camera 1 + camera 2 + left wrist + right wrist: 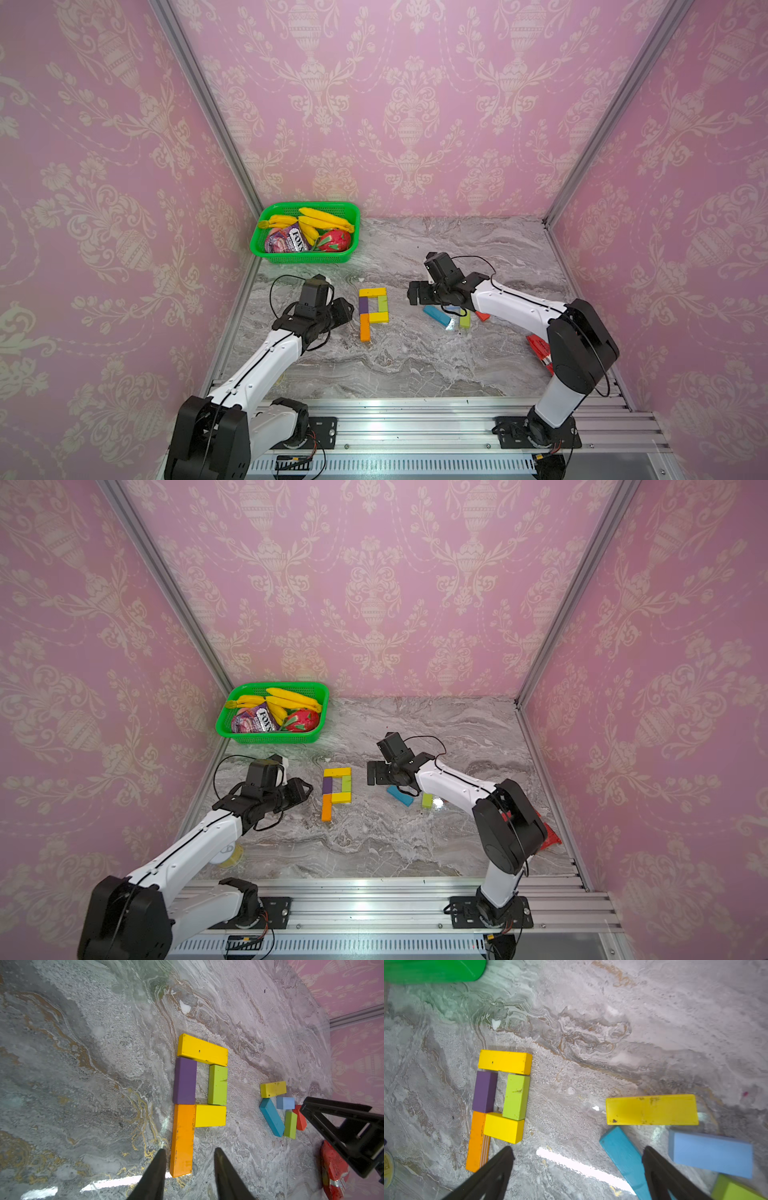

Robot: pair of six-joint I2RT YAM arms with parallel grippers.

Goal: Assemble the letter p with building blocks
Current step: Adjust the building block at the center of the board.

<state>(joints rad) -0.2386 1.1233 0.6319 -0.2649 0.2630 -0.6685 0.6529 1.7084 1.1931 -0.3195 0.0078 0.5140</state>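
Blocks (378,317) form a P at centre frame. I see left tool (190,1150) open near the orange block (182,1138), gripping nothing; right tool (577,1150) wide open, empty.

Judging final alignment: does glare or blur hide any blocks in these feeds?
In both top views, one glare spot on the marble beside the loose lime block; the P is clear. Left wrist view: sharp, a glare streak off the orange block's end. Right wrist view: a streak between the P and the teal block; the light blue block looks soft.
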